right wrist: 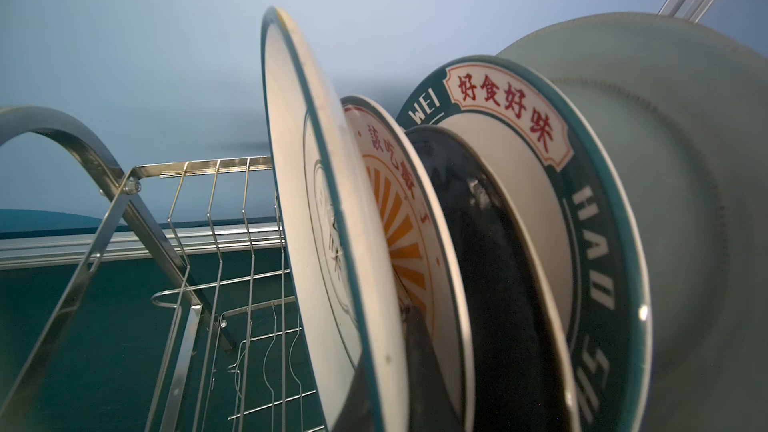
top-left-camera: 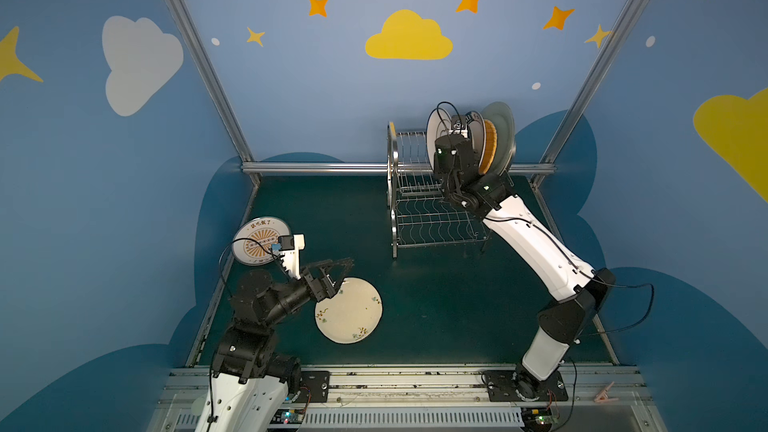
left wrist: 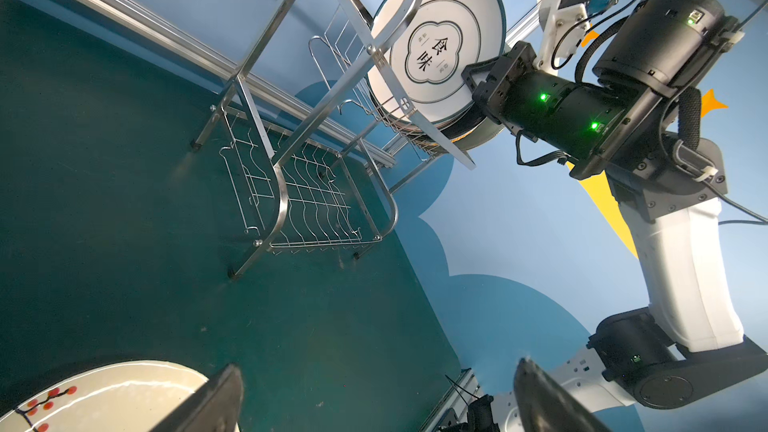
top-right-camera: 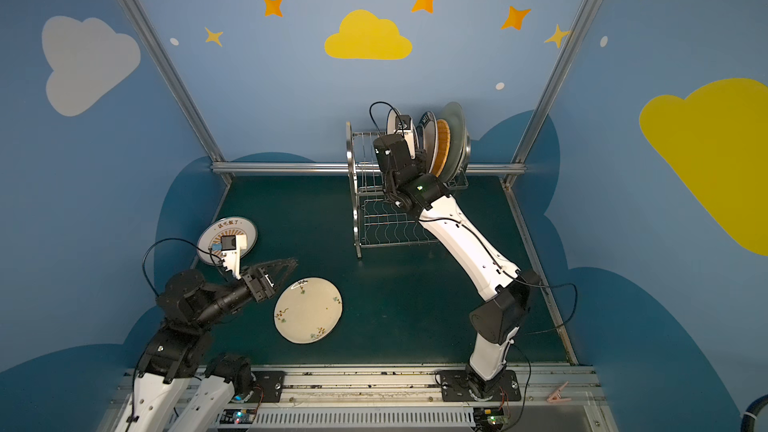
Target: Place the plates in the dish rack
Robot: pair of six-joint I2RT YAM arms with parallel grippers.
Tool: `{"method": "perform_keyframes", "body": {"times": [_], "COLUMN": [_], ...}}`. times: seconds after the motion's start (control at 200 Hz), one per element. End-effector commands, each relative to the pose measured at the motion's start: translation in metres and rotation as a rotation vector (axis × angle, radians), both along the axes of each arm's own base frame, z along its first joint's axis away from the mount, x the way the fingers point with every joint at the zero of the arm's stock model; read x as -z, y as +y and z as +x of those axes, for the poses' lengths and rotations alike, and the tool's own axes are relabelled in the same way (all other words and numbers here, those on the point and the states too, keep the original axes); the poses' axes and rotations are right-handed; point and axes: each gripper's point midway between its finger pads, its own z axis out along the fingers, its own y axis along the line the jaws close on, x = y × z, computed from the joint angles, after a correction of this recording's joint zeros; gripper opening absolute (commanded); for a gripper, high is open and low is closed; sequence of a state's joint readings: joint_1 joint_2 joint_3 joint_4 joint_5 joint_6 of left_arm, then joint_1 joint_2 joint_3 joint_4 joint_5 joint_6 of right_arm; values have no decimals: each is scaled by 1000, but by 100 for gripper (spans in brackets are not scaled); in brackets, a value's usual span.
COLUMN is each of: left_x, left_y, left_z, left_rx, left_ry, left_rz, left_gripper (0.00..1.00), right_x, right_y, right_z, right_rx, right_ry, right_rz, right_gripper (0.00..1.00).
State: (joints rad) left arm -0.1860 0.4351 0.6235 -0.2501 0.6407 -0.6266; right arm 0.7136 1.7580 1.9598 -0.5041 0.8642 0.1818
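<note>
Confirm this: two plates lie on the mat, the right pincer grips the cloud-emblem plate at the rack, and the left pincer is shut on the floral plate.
Wrong on one count: the left pincer is open, not shut on the floral plate. The left wrist view shows its jaws spread wide near that plate's rim, holding nothing. The rest stands.

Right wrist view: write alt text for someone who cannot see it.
A cloud-emblem white plate stands on edge at the front of a row in the dish rack, with an orange-sunburst plate, a black plate, a teal-rimmed plate and a pale green plate behind it. The rack's other slots are bare.
</note>
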Motion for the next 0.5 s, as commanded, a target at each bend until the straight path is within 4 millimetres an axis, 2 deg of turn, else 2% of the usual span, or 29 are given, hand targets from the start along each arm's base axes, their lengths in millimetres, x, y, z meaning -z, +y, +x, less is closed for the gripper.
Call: {"method": "perform_keyframes", "body": {"times": [0.0,0.496], "left_x": [-5,-6], "left_y": [-1,1], "left_z": [0,-1], "left_rx": [9,0], "left_ry": [-26,-29], "left_rz": [-11,-14], "left_gripper": [100,100], "right_x": [-7,-3], "right_y": [8,11], "right_z": [-6,-24], "right_rx": [-17,-39], "right_ry": [-11,35], "right_rz": [34,35], "right_gripper": [0,0]}}
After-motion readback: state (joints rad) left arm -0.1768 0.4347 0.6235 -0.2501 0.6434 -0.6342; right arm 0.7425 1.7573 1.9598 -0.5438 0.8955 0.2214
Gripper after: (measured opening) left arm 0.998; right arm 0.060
